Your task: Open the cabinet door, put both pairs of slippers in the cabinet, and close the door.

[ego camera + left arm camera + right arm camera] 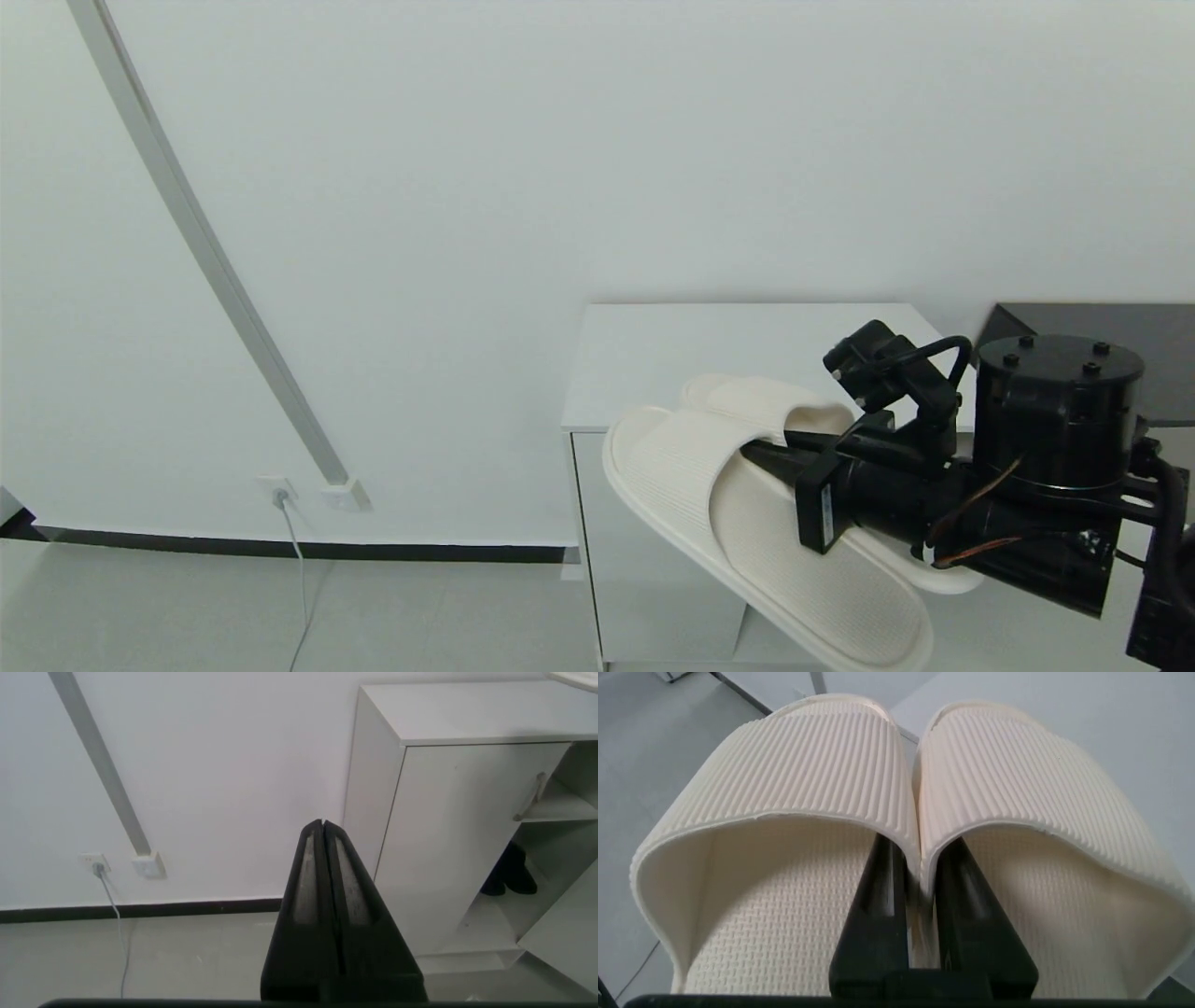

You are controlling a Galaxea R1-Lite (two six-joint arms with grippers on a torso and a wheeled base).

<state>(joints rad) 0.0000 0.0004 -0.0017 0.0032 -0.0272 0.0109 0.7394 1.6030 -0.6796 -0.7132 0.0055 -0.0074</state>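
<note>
My right gripper (777,450) holds a pair of white ribbed slippers (672,457) in the air, in front of the white cabinet (728,345). In the right wrist view its fingers (957,882) reach under the two straps and pinch the slippers' (822,775) inner sides together. My left gripper (323,835) is shut with nothing in it, away from and facing the cabinet (448,840). The cabinet's right side stands open, and a dark pair of slippers (509,873) rests on its lower shelf.
A grey cable duct (205,252) runs slantwise down the white wall to a socket with a plugged cable (277,490). A black surface (1092,322) adjoins the cabinet on the right. Bare grey floor (280,607) lies left of the cabinet.
</note>
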